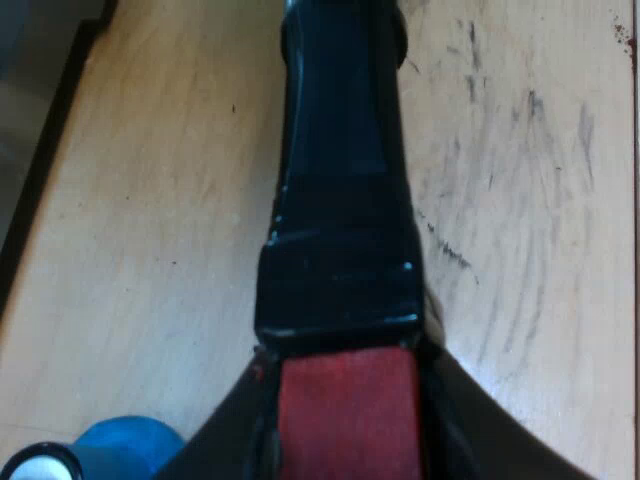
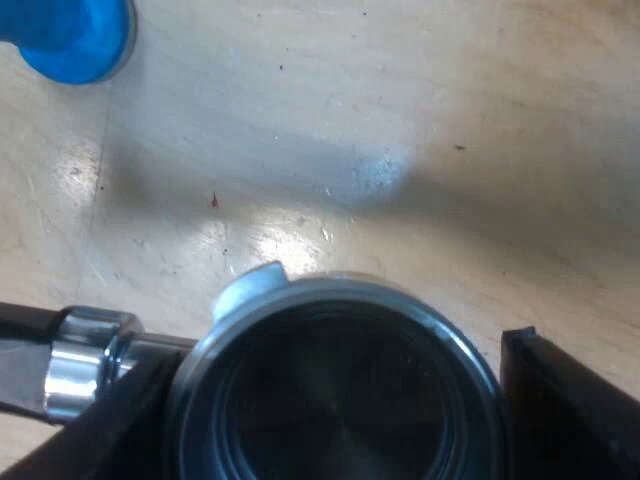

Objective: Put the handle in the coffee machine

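Note:
The holder's dark handle (image 1: 340,170) runs straight away from my left gripper (image 1: 348,420), which is shut on its red end (image 1: 348,410) above the wooden table. The holder's round metal basket (image 2: 335,300) faces up with its dark inside showing, and its shiny neck (image 2: 85,355) leads off to the handle. My right gripper (image 2: 335,430) sits around the basket, close on both sides. The holder casts a shadow on the table below it.
A blue tamper (image 1: 125,450) stands on the light wooden table (image 1: 150,250) close to my left gripper, and the blue tamper (image 2: 75,35) also lies beyond the basket. The table's dark edge (image 1: 40,170) runs along one side. Scuff marks (image 1: 520,150) cover the wood.

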